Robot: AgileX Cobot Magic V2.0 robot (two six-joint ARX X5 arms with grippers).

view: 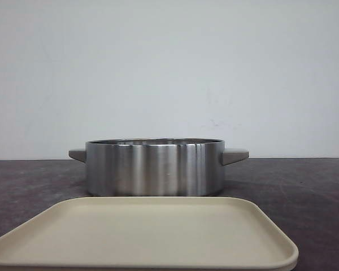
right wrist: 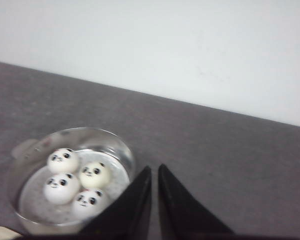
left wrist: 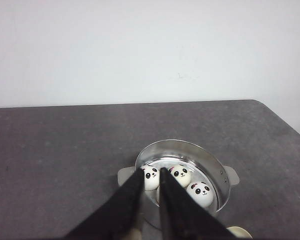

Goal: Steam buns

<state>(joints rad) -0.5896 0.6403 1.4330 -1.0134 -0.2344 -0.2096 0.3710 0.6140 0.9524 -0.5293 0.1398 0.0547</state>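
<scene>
Several glossy white panda-faced buns lie inside a steel pot; from the front its wall hides them. The left wrist view shows three faces: one bun, a second and a third. In the right wrist view the buns sit packed together on the pot floor. My left gripper hangs high above the pot's near rim, shut and empty. My right gripper is shut and empty too, raised beside the pot. Neither gripper appears in the front view.
A beige tray with nothing on it lies directly in front of the pot, at the table's near edge. The pot has two grey side handles. Dark grey tabletop surrounds it, with a white wall behind.
</scene>
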